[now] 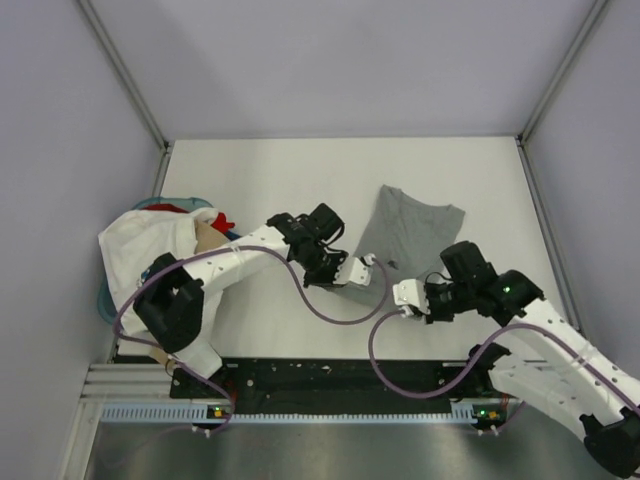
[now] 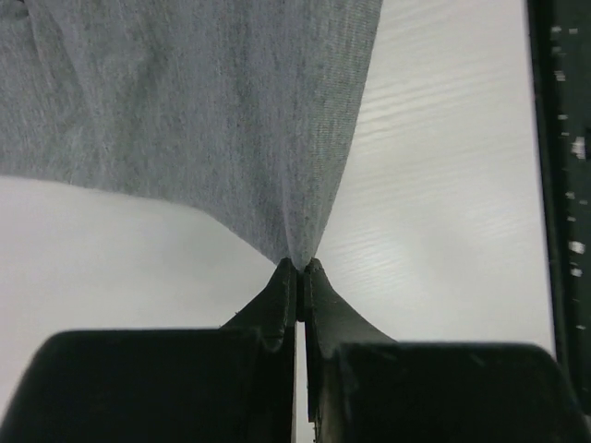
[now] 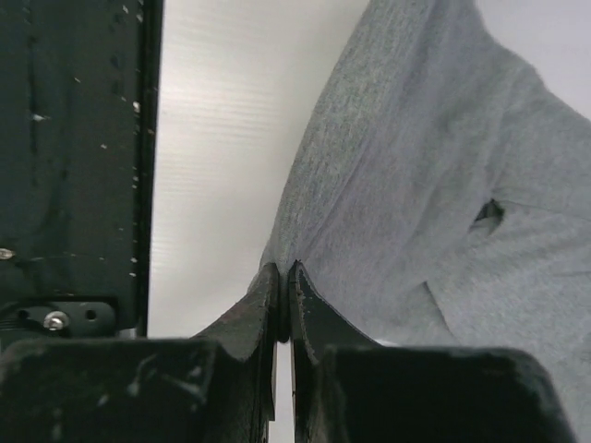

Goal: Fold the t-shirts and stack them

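Note:
A heather-grey t-shirt [image 1: 412, 228] lies partly folded on the white table, right of the middle. My left gripper [image 1: 371, 263] is shut on its near left corner; in the left wrist view the cloth [image 2: 185, 111] runs up from the closed tips [image 2: 303, 266]. My right gripper [image 1: 401, 294] is shut on the shirt's near edge, and in the right wrist view the cloth [image 3: 416, 185] spreads away from the closed tips [image 3: 283, 268]. A white tee [image 1: 140, 250], a red one [image 1: 222, 222] and a tan one [image 1: 207, 240] lie heaped at the left.
The heap sits in a blue basket [image 1: 150, 205] at the table's left edge. A black rail [image 1: 330, 375] with the arm bases runs along the near edge. Grey walls close in the table on three sides.

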